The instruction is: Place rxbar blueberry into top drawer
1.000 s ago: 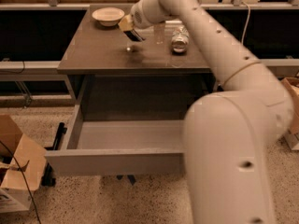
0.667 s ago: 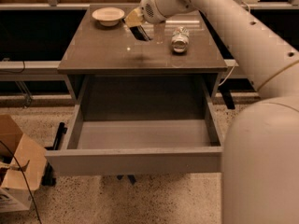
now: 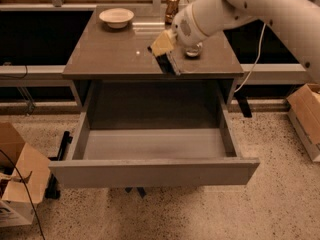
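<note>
The rxbar blueberry [image 3: 168,65], a dark flat bar, hangs tilted from my gripper [image 3: 163,53] over the front edge of the cabinet top [image 3: 112,54]. The gripper is shut on the bar's upper end, and my white arm reaches in from the upper right. The top drawer [image 3: 150,171] is pulled wide open below; its grey floor [image 3: 155,143] holds nothing. The bar is above the drawer's back part, a little right of its middle.
A pale bowl [image 3: 116,17] sits at the back left of the cabinet top. A brown can [image 3: 172,4] stands at the back, and a silver can [image 3: 193,50] is half hidden behind my arm. Cardboard boxes stand on the floor at the left [image 3: 20,184] and the right [image 3: 307,114].
My gripper has carried the bar from the back of the cabinet top, near the bowl, forward to its front edge above the open drawer.
</note>
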Tool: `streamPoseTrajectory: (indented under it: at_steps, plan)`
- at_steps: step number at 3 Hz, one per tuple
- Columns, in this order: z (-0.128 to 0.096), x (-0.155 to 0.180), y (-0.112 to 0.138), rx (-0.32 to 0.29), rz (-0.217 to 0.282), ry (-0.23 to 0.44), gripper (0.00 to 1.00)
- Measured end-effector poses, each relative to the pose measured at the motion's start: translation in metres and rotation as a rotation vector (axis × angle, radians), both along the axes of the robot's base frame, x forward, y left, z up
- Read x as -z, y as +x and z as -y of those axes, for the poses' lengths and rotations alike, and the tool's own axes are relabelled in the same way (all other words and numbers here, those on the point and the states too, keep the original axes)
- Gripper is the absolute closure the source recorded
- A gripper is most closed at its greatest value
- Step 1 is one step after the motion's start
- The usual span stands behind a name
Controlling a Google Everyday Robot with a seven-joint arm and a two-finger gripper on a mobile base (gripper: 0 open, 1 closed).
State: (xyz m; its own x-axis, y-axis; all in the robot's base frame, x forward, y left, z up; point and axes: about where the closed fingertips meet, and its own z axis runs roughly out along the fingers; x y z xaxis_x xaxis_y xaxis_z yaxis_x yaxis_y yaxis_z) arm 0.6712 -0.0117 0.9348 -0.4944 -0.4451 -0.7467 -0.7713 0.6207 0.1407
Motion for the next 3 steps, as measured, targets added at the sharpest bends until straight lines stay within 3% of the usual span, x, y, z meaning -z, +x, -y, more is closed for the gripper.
streamPoseTrajectory:
  at_steps: [1,2,3]
  plan:
    - [0.005,0.041,-0.042,-0.039,-0.142,0.01,1.0]
    - [-0.002,0.098,-0.065,-0.078,-0.231,0.063,1.0]
    - [-0.018,0.159,-0.067,-0.097,-0.269,0.132,1.0]
